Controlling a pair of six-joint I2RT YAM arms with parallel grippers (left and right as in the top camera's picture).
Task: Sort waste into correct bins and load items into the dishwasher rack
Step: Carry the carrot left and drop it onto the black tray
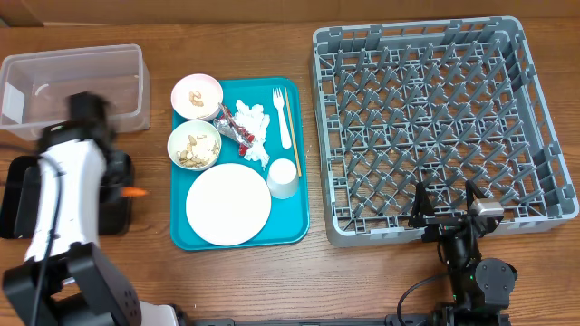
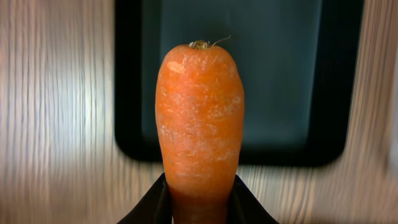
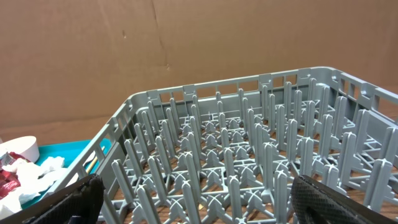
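Gripping a stubby orange carrot (image 2: 199,124), left fingers (image 2: 149,208) by black tray (image 2: 127,93), right fingers (image 3: 81,199) wide.

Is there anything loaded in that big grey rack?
No, the dishwasher rack holds only its own upright pegs; the plate and cup sit on the teal tray.
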